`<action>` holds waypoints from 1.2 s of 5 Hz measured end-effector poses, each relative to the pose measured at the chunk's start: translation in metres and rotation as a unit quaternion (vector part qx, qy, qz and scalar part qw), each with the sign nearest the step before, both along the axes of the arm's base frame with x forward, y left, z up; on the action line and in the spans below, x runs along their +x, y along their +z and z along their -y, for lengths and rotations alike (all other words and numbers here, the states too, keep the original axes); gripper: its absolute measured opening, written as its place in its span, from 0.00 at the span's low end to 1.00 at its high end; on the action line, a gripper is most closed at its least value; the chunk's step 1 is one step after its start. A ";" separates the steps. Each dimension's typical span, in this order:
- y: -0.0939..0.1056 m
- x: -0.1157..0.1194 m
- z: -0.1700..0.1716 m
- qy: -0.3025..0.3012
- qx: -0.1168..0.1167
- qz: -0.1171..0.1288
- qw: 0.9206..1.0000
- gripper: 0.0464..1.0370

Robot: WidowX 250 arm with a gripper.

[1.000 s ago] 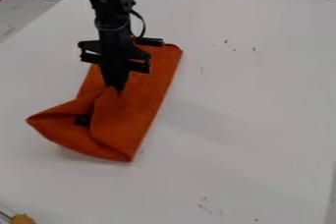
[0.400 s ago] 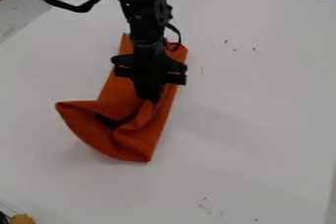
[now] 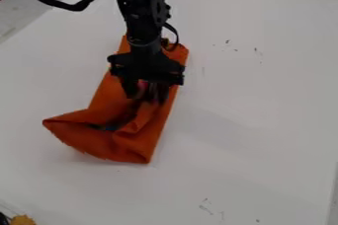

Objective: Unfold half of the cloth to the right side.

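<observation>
- In the camera view, one black, jointed robot arm [image 3: 142, 19] comes in from the top edge, left of the middle, and ends in one black two-finger end effector [image 3: 147, 95] that hangs down over the cloth.
- The end effector is open: its two fingers stand apart, with a gap between them that shows a little red and orange.
- There is one cloth, a long orange piece of folded fabric [image 3: 135, 145], lying left of the middle of the white, flat worktop [image 3: 257, 120].
- The cloth lies beneath the end effector and reaches out past it both ways: its narrow far part shows behind the end effector, toward the top of the view, and its wider near part spreads below the fingertips.
- The fingertips are at the middle of the cloth, right by a raised, crumpled fold; whether they touch the fabric, I cannot tell.
- One pointed corner of the cloth sticks out to the left, and beside the fold a dark hollow opens between the layers, with a small bit of black in it.
- One thick black cable [image 3: 56, 4] curves at the upper left, and one thin black cable loop [image 3: 176, 32] hangs at the arm's right side.
- One small yellow object with a bumpy edge [image 3: 23, 220] sits at the bottom left corner.
</observation>
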State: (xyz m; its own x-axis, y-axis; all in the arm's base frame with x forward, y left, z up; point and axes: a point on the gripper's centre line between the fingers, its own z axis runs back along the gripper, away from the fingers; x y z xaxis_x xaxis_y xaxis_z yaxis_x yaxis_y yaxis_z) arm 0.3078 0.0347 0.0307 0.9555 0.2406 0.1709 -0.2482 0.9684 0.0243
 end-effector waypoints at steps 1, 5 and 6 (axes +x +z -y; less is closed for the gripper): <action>0.005 0.001 -0.002 -0.004 0.020 -0.009 1.000 0.98; 0.030 0.014 0.011 -0.025 0.056 0.002 0.998 0.97; 0.026 0.017 0.005 -0.014 0.038 0.011 0.999 0.97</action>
State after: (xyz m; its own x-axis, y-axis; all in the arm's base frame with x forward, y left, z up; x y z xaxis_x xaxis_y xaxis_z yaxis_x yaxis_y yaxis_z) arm 0.3249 0.0298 0.0563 0.9571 0.2000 0.2095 -0.2232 0.9703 0.0934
